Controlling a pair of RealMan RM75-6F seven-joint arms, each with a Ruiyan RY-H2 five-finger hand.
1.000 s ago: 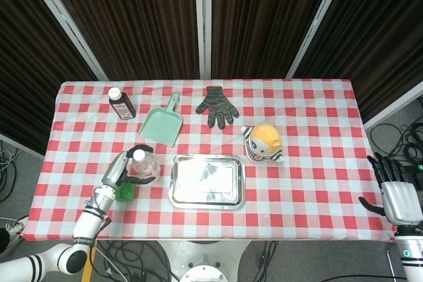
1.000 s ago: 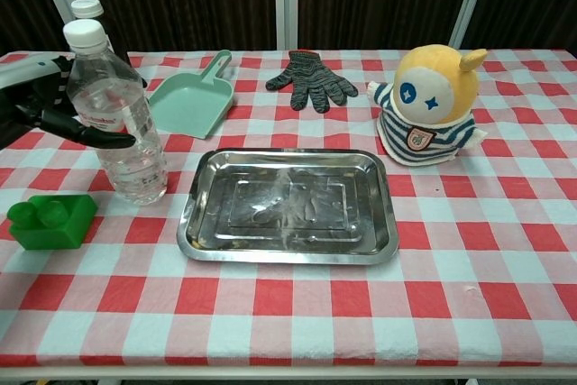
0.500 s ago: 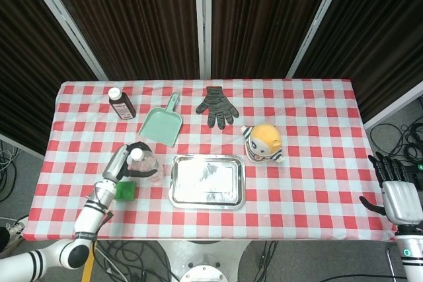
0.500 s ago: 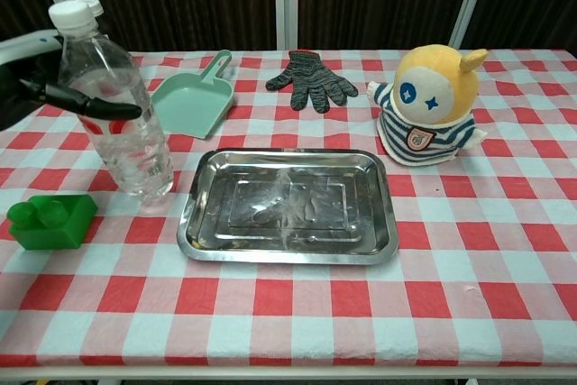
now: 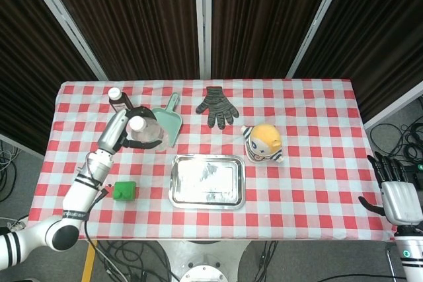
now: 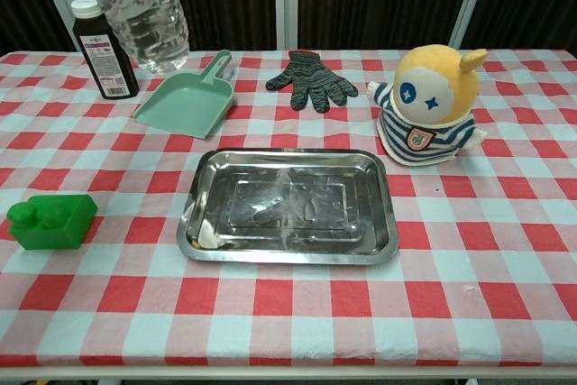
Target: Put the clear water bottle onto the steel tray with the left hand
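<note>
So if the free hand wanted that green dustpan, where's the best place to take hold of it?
Probably the handle. The green dustpan lies flat, its narrow handle pointing toward the curtains, so coming down from above and closing around it should work; the pan is too wide and shallow to grip.

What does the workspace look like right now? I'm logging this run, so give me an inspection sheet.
Surface: table under red-white checked cloth.
Job's things: clear water bottle lifted off the table; steel tray empty.
Clutter: dark bottle, green dustpan, grey glove, plush toy, green block.
Hands: left hand grips the bottle; right hand open beside the table.
Cables: on the floor.
Surroundings: dark curtains.
</note>
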